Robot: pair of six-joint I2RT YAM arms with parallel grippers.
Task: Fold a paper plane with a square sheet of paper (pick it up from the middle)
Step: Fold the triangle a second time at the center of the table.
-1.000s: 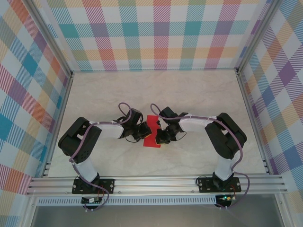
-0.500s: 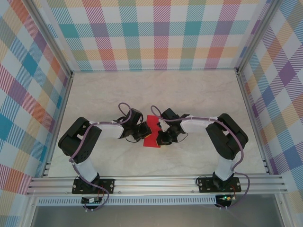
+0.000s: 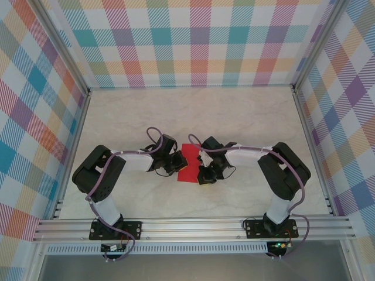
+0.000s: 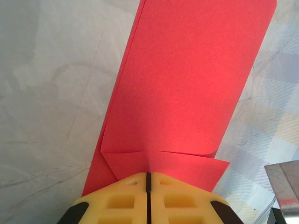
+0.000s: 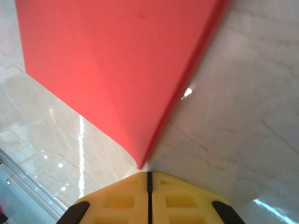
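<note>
The square sheet of paper [image 3: 187, 158] is bright red and folded into a narrower creased shape, lying between my two grippers at the table's middle. My left gripper [image 3: 177, 166] is at the paper's left edge. In the left wrist view its yellow jaws [image 4: 148, 175] are shut on a folded flap of the paper [image 4: 187, 84], which stretches away from them. My right gripper [image 3: 204, 174] is by the paper's near right corner. In the right wrist view its jaws [image 5: 149, 173] are shut, and a pointed corner of the paper [image 5: 117, 65] ends just ahead of the fingertips.
The pale marble table [image 3: 117, 117] is walled by checked panels on three sides. An aluminium rail [image 3: 193, 225] runs along the near edge by the arm bases. Open table lies behind and to both sides of the grippers.
My right gripper has slid toward the near edge along the paper's right side, ending at its near corner. The left gripper has stayed put on the paper.
</note>
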